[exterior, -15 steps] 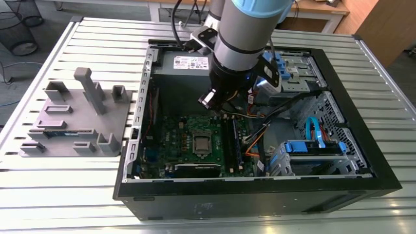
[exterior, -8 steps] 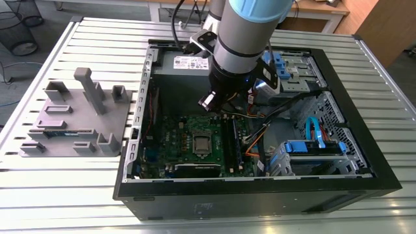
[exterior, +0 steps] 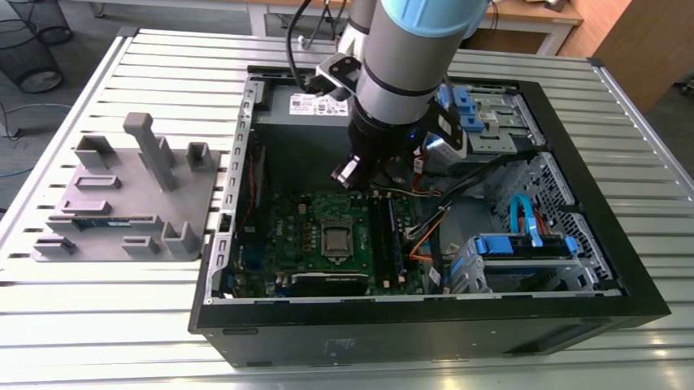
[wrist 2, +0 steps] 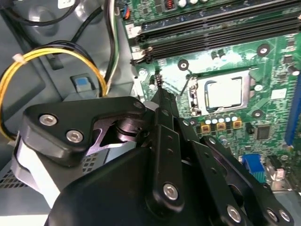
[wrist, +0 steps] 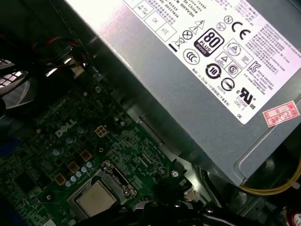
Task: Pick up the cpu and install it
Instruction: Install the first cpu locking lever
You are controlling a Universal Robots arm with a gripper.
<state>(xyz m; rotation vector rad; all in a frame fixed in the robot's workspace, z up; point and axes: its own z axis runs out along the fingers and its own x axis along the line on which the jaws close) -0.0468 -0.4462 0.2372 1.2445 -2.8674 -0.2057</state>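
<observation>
Second wrist view has the jaws clenched together on nothing, their tips hovering above the motherboard (wrist 2: 273,66). Near those tips but clear of them, the cpu (wrist 2: 225,92) lies flat and seated in the board, lower than the jaws.

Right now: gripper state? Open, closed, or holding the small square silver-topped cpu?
gripper: closed, fingertips together, holding nothing. The small square silver-topped cpu sits in its socket on the green motherboard, apart from the fingers.
</observation>
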